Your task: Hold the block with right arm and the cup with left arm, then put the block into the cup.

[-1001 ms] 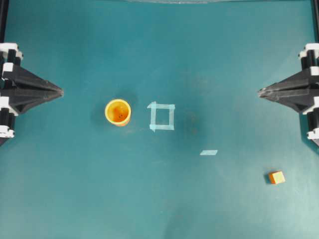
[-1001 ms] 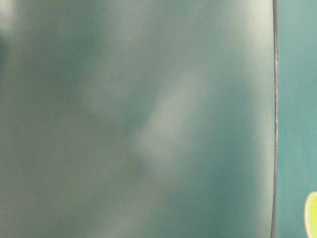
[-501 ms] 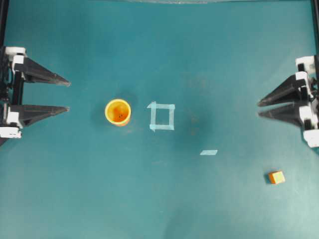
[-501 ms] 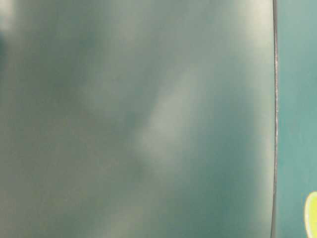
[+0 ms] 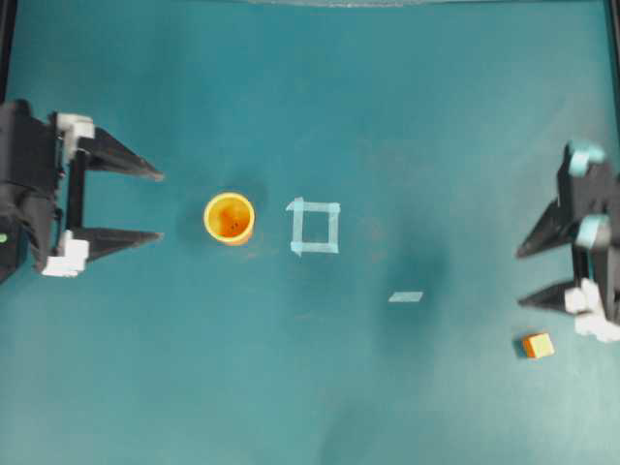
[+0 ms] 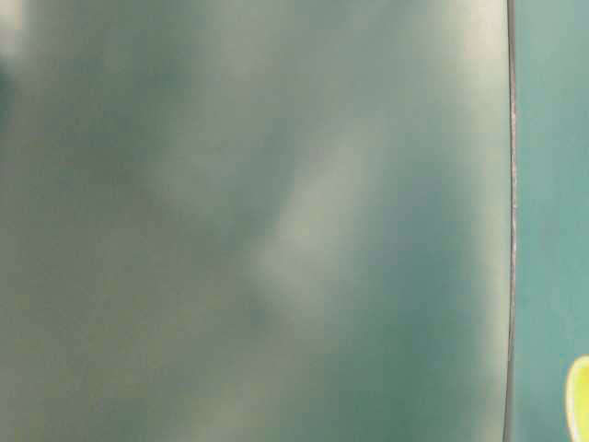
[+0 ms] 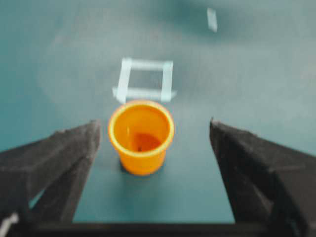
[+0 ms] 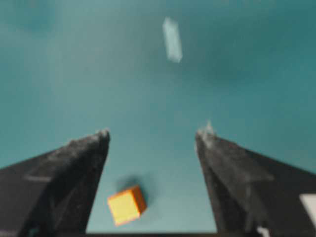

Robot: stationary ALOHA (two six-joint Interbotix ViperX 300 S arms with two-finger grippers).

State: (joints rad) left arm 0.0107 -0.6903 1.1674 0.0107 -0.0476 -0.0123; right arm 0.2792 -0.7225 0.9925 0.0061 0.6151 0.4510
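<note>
Teal table (image 5: 387, 116), both arms at its edges. Left gripper (image 5: 160, 205) jaws spread wide, empty; cup (image 5: 229, 218) upright just ahead of its tips, not touching. Right gripper (image 5: 521, 279) spread too, empty; block (image 5: 538, 345) on table just beside its lower finger, apart. Tape square (image 5: 315, 227) beyond the cup.

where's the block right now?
Overhead view: the block sits on the table at lower right, just below the open right gripper and right of the loose tape strip, far from the cup.
</note>
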